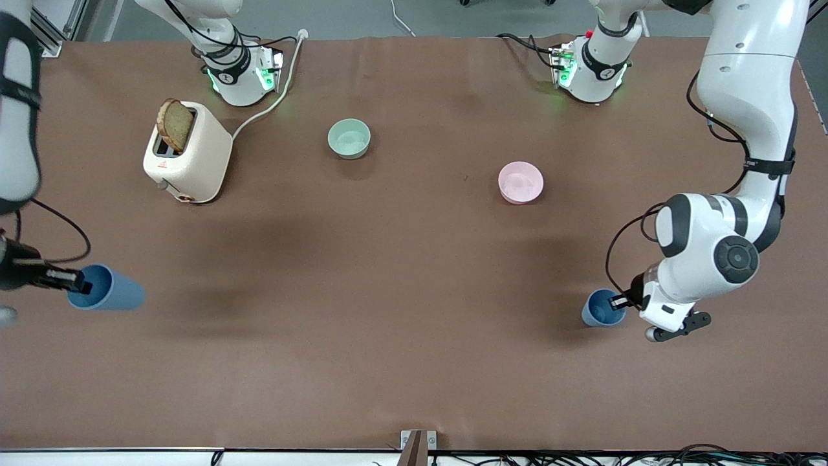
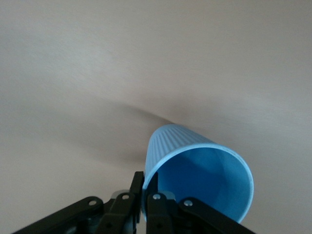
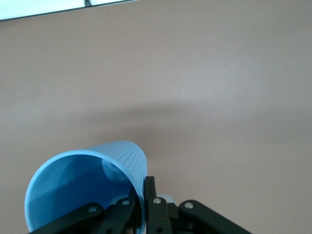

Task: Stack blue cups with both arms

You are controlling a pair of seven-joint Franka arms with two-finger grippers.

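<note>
Both of my grippers are pinched on a cup rim, one finger inside and one outside the wall. My left gripper (image 1: 622, 301) grips the blue cup (image 1: 603, 308) at the left arm's end of the table; in the left wrist view that cup (image 2: 195, 180) reaches away from my fingers (image 2: 155, 207), mouth toward the wrist. My right gripper (image 1: 79, 282) holds the other cup (image 1: 107, 288) about upright, its long axis near vertical, base pointing down toward the table. The two cups are well apart, with bare table between, so stacking turns on bringing them together and lining up their axes. A green bowl (image 1: 349, 138), pink bowl (image 1: 521, 182) and toaster (image 1: 187, 153) sit closer to the arm bases.
</note>
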